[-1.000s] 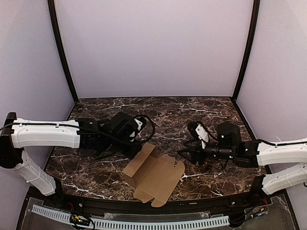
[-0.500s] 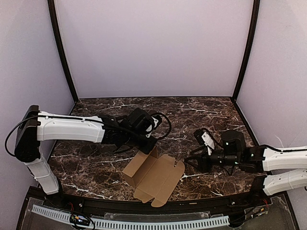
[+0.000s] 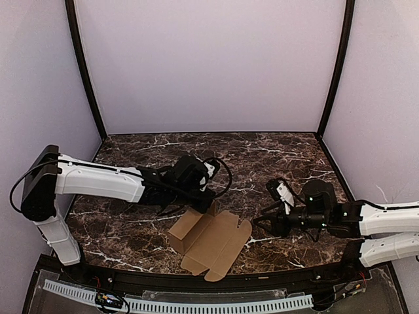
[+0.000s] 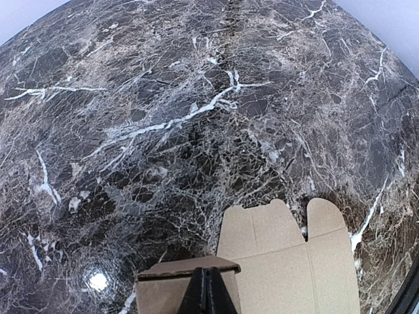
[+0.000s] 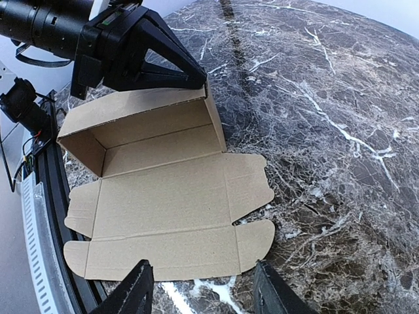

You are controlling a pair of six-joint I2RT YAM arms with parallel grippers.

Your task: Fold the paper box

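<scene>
The left claw (image 3: pixel 209 205) is shut, its two black fingers pressed together into one point. The point rests against the top edge of an upright cardboard wall, at that wall's far corner. Whether it pinches the cardboard or only touches it cannot be told.

That wall belongs to the paper box (image 3: pixel 213 242), plain tan cardboard, partly folded. One long wall and two short end walls stand up on the side nearest the left arm. The remaining panels lie flat on the tabletop (image 3: pixel 275 157), with rounded flaps at their ends. The box sits near the front edge of the tabletop, between the two arms.

The right claw (image 3: pixel 265 224) is about half open and holds nothing. It hangs low, just beside the flat flaps on the box's right side, its fingers (image 5: pixel 137 291) pointing toward the box.

The tabletop is dark brown marble with white veins. Pale lilac walls enclose it on three sides.
</scene>
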